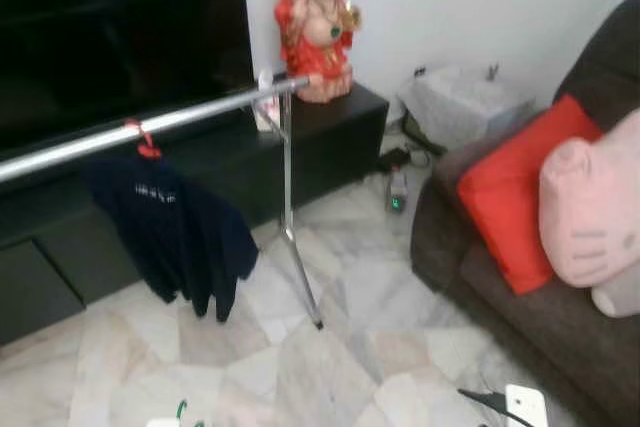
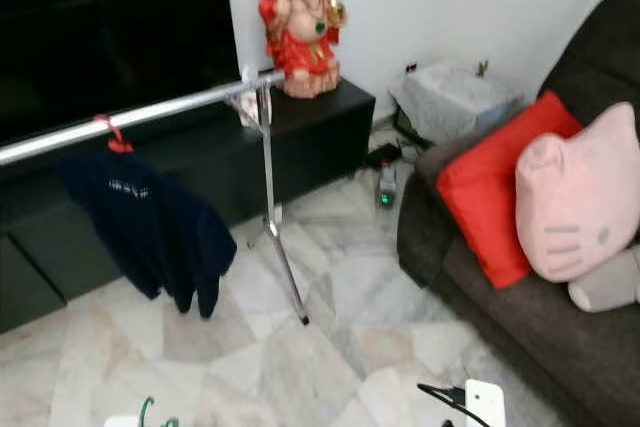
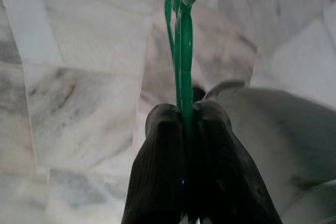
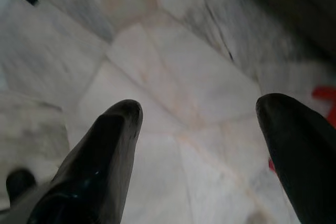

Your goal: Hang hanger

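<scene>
Fingers of the left gripper (image 3: pixel 186 124) pinch tight on a green hanger (image 3: pixel 181 51). The right gripper (image 4: pixel 199 129) is wide open, holding nothing. At upper left, a dark shirt (image 1: pixel 170 227) hangs on the silver rail (image 1: pixel 150 125).

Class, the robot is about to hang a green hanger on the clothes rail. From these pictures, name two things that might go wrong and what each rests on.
1. The left tool pinches the thin green hanger by a narrow strip, so it may twist or slip on the way up.
2. The rail stands on a slim stand and already carries a dark garment on a red hanger; a bump could rock it.
</scene>
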You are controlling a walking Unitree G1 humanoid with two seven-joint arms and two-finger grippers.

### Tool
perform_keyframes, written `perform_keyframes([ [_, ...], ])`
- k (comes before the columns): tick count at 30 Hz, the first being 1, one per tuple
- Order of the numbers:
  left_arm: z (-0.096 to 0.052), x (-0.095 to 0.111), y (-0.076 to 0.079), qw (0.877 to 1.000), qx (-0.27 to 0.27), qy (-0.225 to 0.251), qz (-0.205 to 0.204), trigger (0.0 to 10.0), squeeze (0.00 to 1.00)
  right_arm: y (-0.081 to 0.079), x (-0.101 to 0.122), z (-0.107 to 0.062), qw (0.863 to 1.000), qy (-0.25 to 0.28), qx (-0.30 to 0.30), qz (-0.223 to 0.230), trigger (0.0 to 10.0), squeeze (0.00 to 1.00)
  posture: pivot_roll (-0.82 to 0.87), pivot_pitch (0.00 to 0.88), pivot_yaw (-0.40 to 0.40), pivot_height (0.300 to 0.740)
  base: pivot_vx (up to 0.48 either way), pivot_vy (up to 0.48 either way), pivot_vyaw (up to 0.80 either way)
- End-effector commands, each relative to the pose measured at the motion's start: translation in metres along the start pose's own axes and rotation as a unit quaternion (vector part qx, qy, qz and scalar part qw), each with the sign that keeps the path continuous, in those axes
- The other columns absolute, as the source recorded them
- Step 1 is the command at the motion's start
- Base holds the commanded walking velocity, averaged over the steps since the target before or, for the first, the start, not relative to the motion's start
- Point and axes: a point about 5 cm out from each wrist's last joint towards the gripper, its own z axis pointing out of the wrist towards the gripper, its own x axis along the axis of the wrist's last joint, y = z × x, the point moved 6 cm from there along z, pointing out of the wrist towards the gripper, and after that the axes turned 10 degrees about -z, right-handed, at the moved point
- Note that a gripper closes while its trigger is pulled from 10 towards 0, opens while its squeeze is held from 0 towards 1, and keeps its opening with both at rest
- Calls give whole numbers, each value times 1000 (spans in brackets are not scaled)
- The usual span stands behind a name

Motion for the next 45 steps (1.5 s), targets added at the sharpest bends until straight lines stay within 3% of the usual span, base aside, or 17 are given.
perform_keyframes([
  [1, -2, -9, -13, 1000, 23, -14, 10, 10000, 0, -10, 8, 1, 1000, 9, 16, -7, 10000, 0, 27, 0, -71, 740, 0, 0, 800],
  [25, -3, -2, -18, 999, 53, 9, 5, 10000, 0, -12, 9, 1, 999, 7, 29, -16, 10000, 0, 42, 0, -83, 740, 0, 0, 800],
  [37, -2, -4, -13, 999, 41, 11, -5, 10000, 0, -11, 7, 0, 999, 4, 35, -16, 10000, 0, 42, 0, -88, 740, 0, 0, 0],
  [45, -2, -6, -11, 999, 38, 7, -7, 10000, 0, -9, 6, 0, 999, 4, 36, -23, 10000, 0, 52, 0, -96, 740, 288, 0, 0],
])
